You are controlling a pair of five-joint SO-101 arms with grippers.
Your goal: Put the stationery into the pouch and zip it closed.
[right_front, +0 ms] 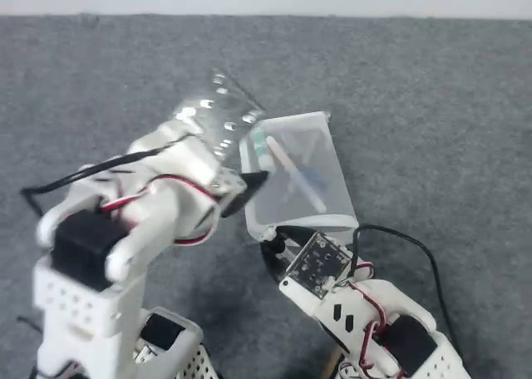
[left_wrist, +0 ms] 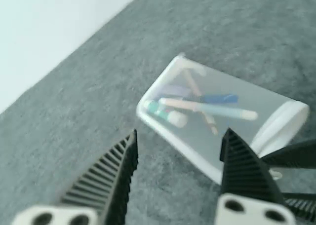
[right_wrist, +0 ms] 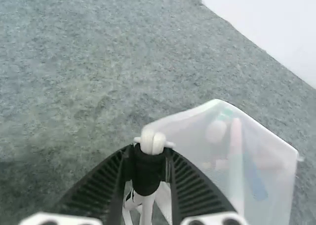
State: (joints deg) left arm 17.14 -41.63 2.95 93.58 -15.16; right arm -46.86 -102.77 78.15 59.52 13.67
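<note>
high view has the translucent pouch (right_front: 303,171) lying on the grey surface (right_front: 432,88), pens (left_wrist: 207,106) already inside it (a blue one among them). right gripper (right_wrist: 148,153) sits at the pouch's near end, clenched tight on its white end piece. left gripper (left_wrist: 180,134) hovers just beside the pouch's long edge, fingers (left_wrist: 118,170) spread wide, grasping nothing.

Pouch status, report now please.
Left end effector open, close to pouch. Right end effector shut on pouch's near edge. Stationery inside; zip state unclear.
</note>
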